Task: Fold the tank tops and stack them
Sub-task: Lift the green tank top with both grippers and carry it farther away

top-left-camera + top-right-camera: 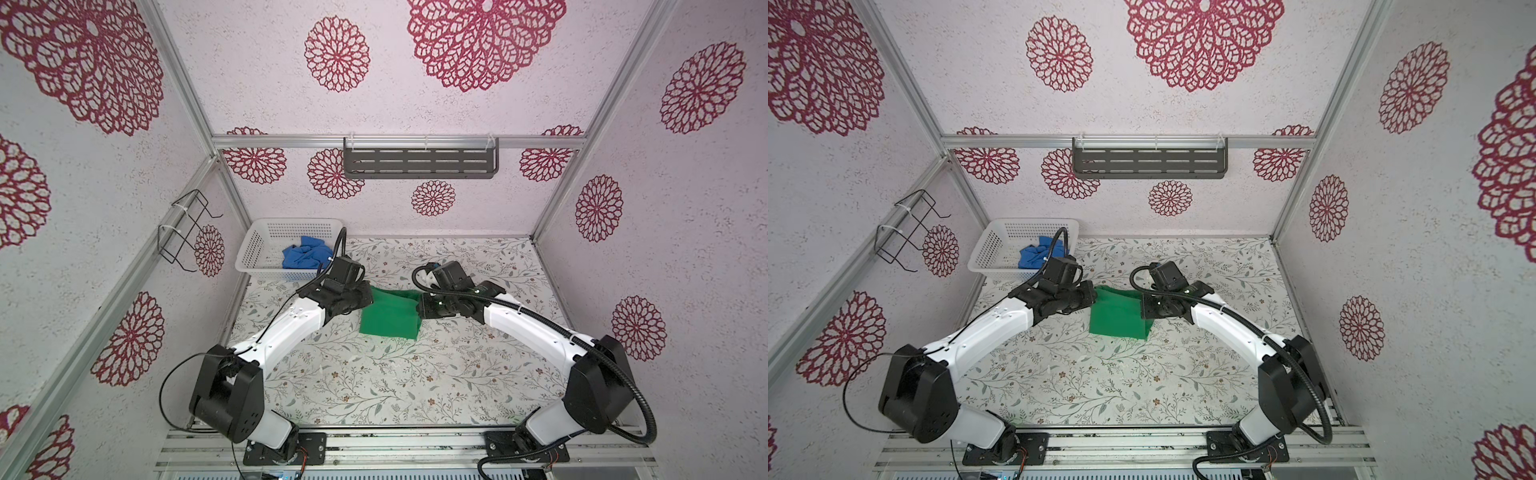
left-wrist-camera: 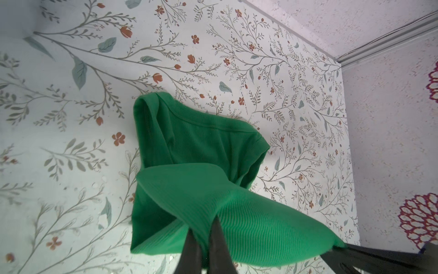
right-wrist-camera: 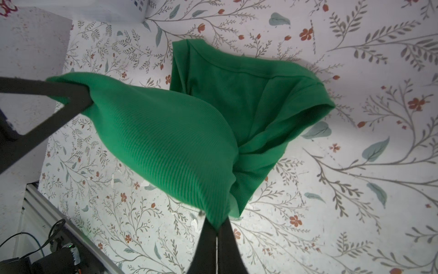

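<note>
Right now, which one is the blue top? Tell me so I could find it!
Find the floral table, then the white basket in its far left corner. The blue tank top lies crumpled inside it, unlike the green tank top, which is out mid-table.

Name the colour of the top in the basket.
Blue top, clearest in a top view, crumpled inside the white basket.

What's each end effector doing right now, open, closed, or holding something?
Left end effector: closed, pinching one edge of the green tank top.
Right end effector: closed, pinching the opposite edge of the green tank top.
</note>
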Controlling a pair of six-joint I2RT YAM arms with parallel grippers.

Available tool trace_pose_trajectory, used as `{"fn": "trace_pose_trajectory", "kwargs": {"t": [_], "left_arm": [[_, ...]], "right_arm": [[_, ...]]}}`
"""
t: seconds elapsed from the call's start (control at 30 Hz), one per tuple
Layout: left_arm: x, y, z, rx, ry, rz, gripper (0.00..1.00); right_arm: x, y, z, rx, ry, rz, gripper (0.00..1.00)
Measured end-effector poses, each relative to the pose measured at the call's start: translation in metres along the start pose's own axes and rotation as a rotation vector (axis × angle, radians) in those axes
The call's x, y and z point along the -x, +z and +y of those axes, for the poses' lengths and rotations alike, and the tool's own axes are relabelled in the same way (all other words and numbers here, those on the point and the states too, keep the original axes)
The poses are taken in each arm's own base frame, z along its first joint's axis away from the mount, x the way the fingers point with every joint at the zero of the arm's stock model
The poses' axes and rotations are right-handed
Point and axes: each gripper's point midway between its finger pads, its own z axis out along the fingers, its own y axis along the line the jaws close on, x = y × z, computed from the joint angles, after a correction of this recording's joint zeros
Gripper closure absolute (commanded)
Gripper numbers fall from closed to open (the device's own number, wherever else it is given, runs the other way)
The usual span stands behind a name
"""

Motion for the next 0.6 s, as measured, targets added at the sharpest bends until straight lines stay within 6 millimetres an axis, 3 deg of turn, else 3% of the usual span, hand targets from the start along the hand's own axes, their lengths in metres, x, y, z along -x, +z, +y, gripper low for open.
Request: {"fn": "trace_pose_trajectory", "kwargs": {"t": [0.27, 0.3, 0.37, 0.43, 0.53, 0.6], "left_arm": [[0.023, 0.060, 0.005, -0.040, -0.022, 0.067, 1.00], [0.025, 0.070, 0.007, -0.046, -0.031, 0.077, 0.93], [0.027, 0.084, 0.014, -0.048, -0.045, 0.094, 0.55], [0.027, 0.097, 0.026, -0.037, -0.069, 0.104, 0.31], [0.030, 0.101, 0.044, -0.013, -0.103, 0.107, 0.17], [0.038, 0.096, 0.048, -0.009, -0.113, 0.088, 0.10]], "right_arm": [[0.030, 0.037, -0.034, -0.021, 0.045, 0.017, 1.00], [0.034, 0.043, -0.039, -0.023, 0.054, 0.019, 1.00], [0.041, 0.055, -0.048, -0.022, 0.066, 0.025, 0.79], [0.047, 0.069, -0.061, -0.036, 0.075, 0.034, 0.60], [0.053, 0.082, -0.080, -0.070, 0.073, 0.044, 0.48], [0.057, 0.080, -0.087, -0.098, 0.073, 0.042, 0.42]]}}
